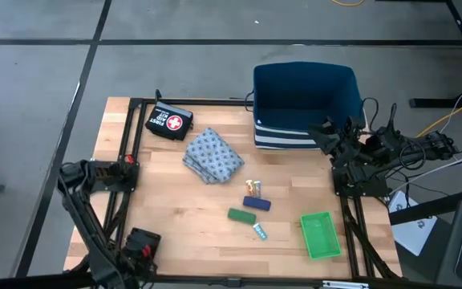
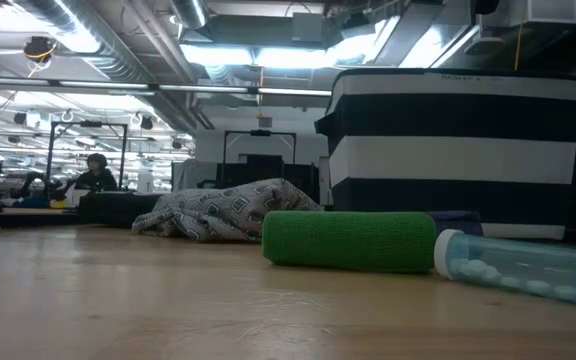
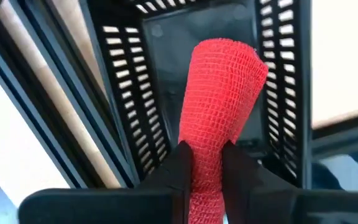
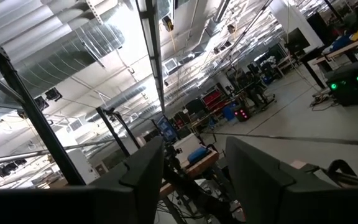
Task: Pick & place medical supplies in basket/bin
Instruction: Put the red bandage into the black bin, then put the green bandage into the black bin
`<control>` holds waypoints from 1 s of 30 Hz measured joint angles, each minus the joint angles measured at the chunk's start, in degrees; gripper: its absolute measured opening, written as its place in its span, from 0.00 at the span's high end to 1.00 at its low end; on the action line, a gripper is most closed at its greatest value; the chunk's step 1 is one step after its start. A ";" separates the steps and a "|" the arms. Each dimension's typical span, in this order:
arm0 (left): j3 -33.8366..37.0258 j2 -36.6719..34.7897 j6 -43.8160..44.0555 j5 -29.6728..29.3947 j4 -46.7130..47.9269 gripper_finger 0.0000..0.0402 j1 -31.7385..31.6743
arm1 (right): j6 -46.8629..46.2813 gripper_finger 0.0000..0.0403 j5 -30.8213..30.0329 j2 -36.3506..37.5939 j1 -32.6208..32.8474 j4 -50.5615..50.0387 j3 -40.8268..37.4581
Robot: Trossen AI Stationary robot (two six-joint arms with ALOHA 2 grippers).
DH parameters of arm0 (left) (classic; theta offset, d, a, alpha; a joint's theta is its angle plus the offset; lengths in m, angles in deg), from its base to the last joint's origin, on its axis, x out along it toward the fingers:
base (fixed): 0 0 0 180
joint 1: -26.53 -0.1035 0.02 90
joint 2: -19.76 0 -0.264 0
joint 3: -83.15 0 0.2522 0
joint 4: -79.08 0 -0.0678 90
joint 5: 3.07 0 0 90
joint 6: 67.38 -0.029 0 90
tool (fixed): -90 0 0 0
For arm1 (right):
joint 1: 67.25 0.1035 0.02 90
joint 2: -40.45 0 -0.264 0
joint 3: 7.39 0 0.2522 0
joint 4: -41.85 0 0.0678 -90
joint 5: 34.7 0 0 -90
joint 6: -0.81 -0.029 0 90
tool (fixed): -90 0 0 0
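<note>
My left gripper (image 3: 205, 163) is shut on a red mesh-wrapped cylinder (image 3: 222, 99), above a black slotted basket (image 3: 129, 93) at the table's near left corner (image 1: 141, 243). On the table lie a grey-blue patterned cloth (image 1: 212, 155), a tiny tan item (image 1: 253, 188), a dark blue piece (image 1: 257, 203), a green roll (image 1: 242, 215) and a teal-white tube (image 1: 260, 232). The green roll (image 2: 348, 240) and the tube (image 2: 518, 265) lie on their sides. My right gripper (image 4: 194, 174) is open, folded back at the table's right edge (image 1: 351, 148), facing out across the room, tilted slightly up. My left gripper pinches the red cylinder between its two fingers at the end nearest the wrist (image 3: 205, 180). The fingers lie along the cylinder, which sticks out past them. Its free end (image 3: 229, 56) points into the black slotted basket; whether it touches the basket floor I cannot tell.
A blue bin with a striped side (image 1: 305, 104) stands at the far right of the table. A green basket (image 1: 320, 234) sits near the right near corner. A black first-aid pouch (image 1: 169, 123) lies at the far left. Black frame rails (image 1: 127, 144) run along the table sides.
</note>
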 joint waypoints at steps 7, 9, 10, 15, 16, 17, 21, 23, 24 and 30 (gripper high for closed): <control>0.00 2.10 2.19 0.70 0.40 0.78 -0.04 | -1.88 0.56 -0.86 -0.74 0.01 -0.44 0.00; 0.00 2.10 2.32 0.19 0.65 0.72 -0.02 | -2.81 0.56 -1.09 -1.18 0.00 -0.51 0.00; 0.00 2.10 2.32 -0.17 0.76 0.70 -0.15 | -3.08 0.56 -1.08 -1.42 0.01 -0.51 0.00; 0.00 1.35 2.30 -1.71 1.77 0.59 -0.42 | -4.51 0.56 -1.07 -2.46 0.01 -0.51 0.00; -0.02 1.08 2.27 -1.88 1.77 0.57 -0.42 | -4.69 0.56 -1.07 -2.53 0.01 -0.50 0.00; -0.02 0.79 2.04 -1.93 1.80 0.55 -0.38 | -4.99 0.56 -1.07 -2.54 -0.01 -0.51 0.00; -0.02 -0.45 1.83 -1.97 1.79 0.51 -0.35 | -5.35 0.56 -1.07 -2.54 -0.01 -0.35 0.00; -0.02 -1.77 1.76 -2.24 1.82 0.50 -0.37 | -5.33 0.56 -1.06 -2.54 -0.01 0.35 0.00; -0.02 -2.64 1.13 -2.85 2.02 0.50 -0.37 | -5.33 0.56 -1.06 -2.53 -0.01 0.97 0.00; -0.02 -11.14 -6.61 -15.47 4.71 0.50 -1.98 | -2.21 0.56 0.05 -2.51 0.01 7.30 0.00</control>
